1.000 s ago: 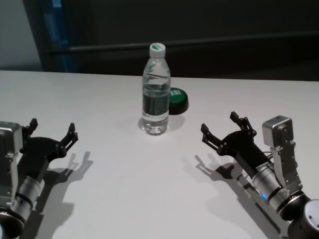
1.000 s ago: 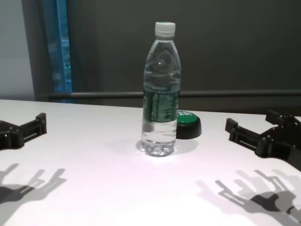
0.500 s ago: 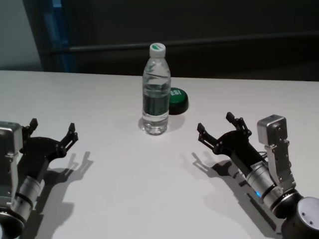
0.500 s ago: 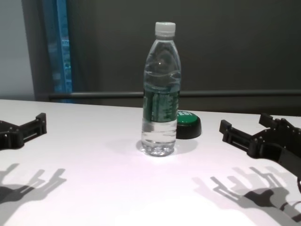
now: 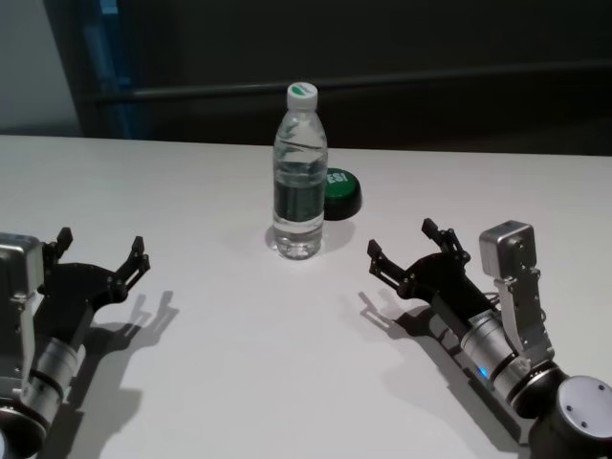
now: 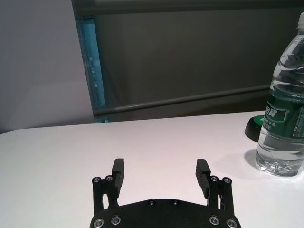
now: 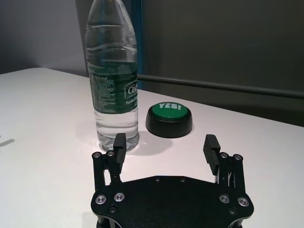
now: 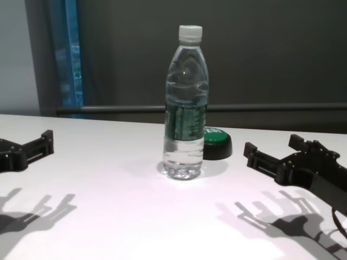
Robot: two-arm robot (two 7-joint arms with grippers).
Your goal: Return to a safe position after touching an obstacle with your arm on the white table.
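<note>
Bottle [image 5: 300, 182]: upright at upper centre of the head view on the table [image 5: 239, 363], white cap on, water inside, dark green label round its middle.
Button [image 5: 340, 192]: black with a green top reading "YES!", just behind the bottle on its right, close beside it.
Right gripper [image 5: 418, 250]: low over the table at lower right of the head view, fingers spread wide and holding nothing; it points toward the bottle and button, near them but apart from both.
Left gripper [image 5: 99, 253]: at the lower left edge of the head view, fingers wide apart and empty, well apart from the bottle.
Shadows: both grippers cast finger shadows on the glossy white surface beneath them.
</note>
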